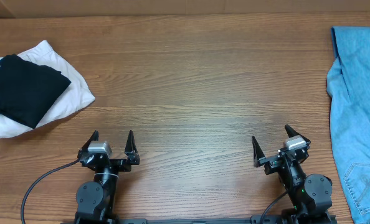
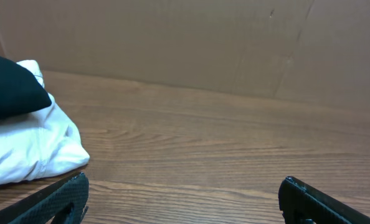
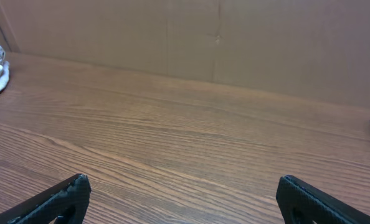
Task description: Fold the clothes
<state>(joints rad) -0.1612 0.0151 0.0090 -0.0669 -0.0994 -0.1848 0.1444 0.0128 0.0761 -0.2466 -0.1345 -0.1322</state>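
With my left gripper (image 1: 113,137) and right gripper (image 1: 271,134) both spread wide and empty, the jeans (image 1: 356,106) lie rumpled at the table's (image 1: 191,93) right edge; I judge them soft, floppy and weighty, best pinched along an edge.

no readable text, labels, brands or numbers anywhere, not on garments, table or arms

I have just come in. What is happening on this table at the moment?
Nothing is being handled yet. The left gripper and the right gripper both rest open near the front edge of the wooden table, holding nothing. The light blue denim jeans lie crumpled and unfolded at the right side. A black folded garment sits on a white folded garment at the left.
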